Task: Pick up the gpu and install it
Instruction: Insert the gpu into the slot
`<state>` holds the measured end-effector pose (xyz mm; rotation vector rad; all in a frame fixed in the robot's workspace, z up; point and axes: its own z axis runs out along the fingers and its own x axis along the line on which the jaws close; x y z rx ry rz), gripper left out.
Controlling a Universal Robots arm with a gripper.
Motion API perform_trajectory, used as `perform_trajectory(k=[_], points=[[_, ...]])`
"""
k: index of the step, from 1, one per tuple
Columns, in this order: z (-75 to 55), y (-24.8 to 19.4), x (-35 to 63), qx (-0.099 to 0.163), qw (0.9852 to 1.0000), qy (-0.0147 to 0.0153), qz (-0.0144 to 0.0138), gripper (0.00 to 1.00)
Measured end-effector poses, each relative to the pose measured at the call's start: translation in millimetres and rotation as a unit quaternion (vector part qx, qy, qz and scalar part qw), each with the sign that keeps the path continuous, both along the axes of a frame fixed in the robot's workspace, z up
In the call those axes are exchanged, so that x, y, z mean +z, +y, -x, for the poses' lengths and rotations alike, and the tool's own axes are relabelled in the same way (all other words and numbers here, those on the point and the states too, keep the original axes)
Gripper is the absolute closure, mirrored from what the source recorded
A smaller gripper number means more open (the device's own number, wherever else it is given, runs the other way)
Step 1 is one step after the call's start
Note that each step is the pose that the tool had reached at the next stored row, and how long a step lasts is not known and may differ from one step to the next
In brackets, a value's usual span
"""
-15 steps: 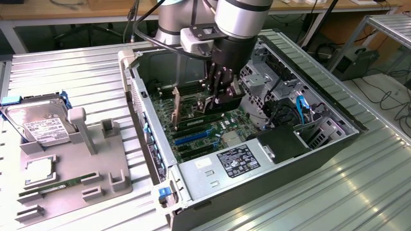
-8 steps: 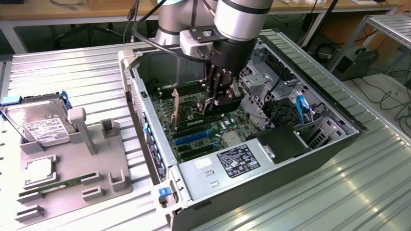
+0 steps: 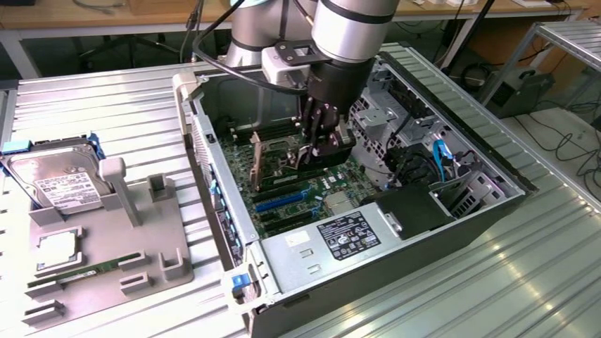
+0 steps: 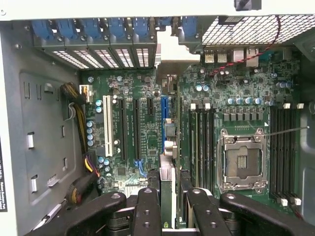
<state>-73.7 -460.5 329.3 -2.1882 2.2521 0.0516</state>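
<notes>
- Exterior view: the open computer case [image 3: 469, 211] lies on its side on a ribbed metal table [image 3: 122, 105], motherboard [image 3: 281, 190] facing up.
- The gripper [image 3: 319, 151] reaches down into the case over the motherboard, its dark fingers closed partway on the gpu [image 3: 305, 156], which stands on edge between them, just above the board.
- The gpu's tan-brown upright end bracket is beside the gripper, toward the exterior view's left.
- Blue slots [image 3: 279, 202] lie on the motherboard nearer the camera than the gripper; the power supply [image 3: 343, 236] sits at the case's near end.
- Outside the case, on the exterior view's left, a grey holder [image 3: 112, 239] carries a silver hard drive [image 3: 56, 184] with a white label and a narrow green memory stick [image 3: 80, 273].
- Wrist view: the black fingers [image 4: 147, 211] pinch the gpu [image 4: 167, 189] edge-on, in line with the blue slot [image 4: 164, 123] on the motherboard [image 4: 236, 93].
- The empty processor socket [image 4: 243, 160] lies beside the gpu, past a bank of memory slots [image 4: 202, 142].
</notes>
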Motion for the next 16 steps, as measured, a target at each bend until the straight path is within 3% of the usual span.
perform_trajectory(k=[9, 11, 13, 14, 15, 16], points=[[1.0, -0.2, -4.1, 0.0, 1.0, 0.0, -0.0014, 0.74], [4.0, -1.0, -11.5, 0.0, 1.0, 0.0, -0.0025, 0.74], [4.3, -1.0, -11.7, 0.0, 1.0, 0.0, -0.0025, 0.74], [13.6, -1.1, -16.0, 0.0, 1.0, 0.0, -0.0026, 0.74], [13.6, -1.4, -20.8, 0.004, 0.9997, 0.0001, -0.0221, 0.74], [13.8, -1.4, -28.0, 0.028, 0.9995, 0.0007, -0.0171, 0.74]])
